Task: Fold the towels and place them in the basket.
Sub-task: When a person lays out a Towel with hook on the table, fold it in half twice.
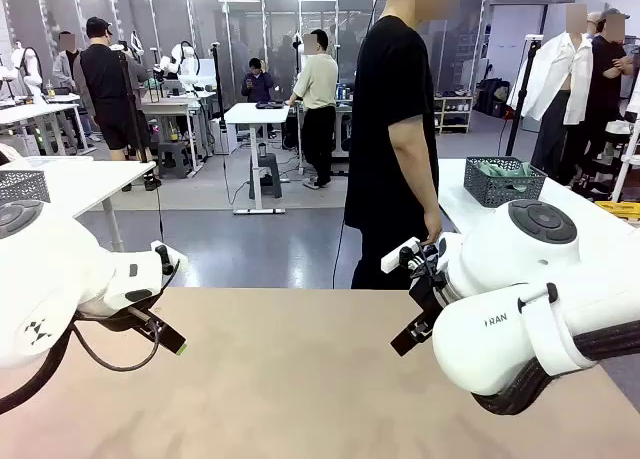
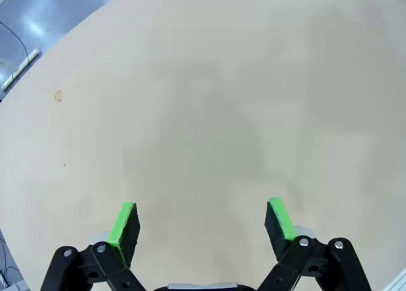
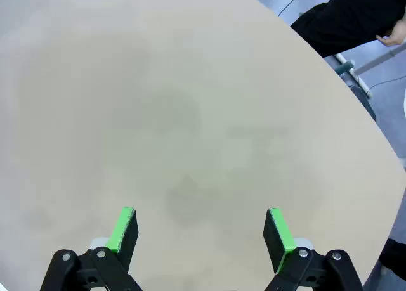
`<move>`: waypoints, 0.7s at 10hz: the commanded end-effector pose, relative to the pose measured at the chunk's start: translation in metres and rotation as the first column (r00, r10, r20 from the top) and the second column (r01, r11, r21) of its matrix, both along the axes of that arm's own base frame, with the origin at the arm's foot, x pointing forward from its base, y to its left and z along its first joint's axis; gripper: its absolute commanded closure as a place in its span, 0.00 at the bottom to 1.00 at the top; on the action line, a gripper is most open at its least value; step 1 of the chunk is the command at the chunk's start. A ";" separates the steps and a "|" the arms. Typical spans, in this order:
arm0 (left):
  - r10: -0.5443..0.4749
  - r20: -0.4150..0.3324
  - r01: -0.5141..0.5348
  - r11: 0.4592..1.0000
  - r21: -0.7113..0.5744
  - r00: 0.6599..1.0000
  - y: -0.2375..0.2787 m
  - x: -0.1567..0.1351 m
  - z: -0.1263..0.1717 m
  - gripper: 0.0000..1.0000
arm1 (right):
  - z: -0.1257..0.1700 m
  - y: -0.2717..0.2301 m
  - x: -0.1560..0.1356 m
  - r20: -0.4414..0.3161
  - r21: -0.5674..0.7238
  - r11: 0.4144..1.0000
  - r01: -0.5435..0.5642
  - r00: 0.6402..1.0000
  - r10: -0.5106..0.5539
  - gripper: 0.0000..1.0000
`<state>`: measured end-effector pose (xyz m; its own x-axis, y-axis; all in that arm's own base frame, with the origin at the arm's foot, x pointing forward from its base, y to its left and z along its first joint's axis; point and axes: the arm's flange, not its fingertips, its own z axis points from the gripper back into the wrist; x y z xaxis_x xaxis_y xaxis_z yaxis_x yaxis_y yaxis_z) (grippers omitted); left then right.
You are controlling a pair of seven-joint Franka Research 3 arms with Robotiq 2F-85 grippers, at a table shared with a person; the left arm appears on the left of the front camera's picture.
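The left gripper (image 2: 203, 222) hangs wide apart over the bare beige table (image 1: 300, 379), with free room up to every edge. The right gripper (image 3: 202, 226) is equally wide; its arm reads "RAN". Right of the person (image 1: 395, 129), the basket (image 1: 480, 191) with greenish cloth (image 1: 503, 169) inside stands on a white table (image 1: 462, 214).
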<state>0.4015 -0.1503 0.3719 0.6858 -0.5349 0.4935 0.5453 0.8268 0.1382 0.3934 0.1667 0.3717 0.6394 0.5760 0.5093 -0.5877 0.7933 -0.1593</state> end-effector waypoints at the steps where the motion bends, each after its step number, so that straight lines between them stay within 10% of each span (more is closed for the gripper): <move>1: 0.000 0.000 0.000 1.000 0.000 1.000 0.000 0.000 0.000 0.00 | 0.000 0.000 0.000 0.000 0.000 1.000 0.000 1.000 0.000 0.00; 7: 0.000 0.000 0.000 1.000 0.000 1.000 0.000 0.000 0.000 0.00 | 0.000 0.000 0.000 0.000 0.000 1.000 0.000 1.000 0.000 0.00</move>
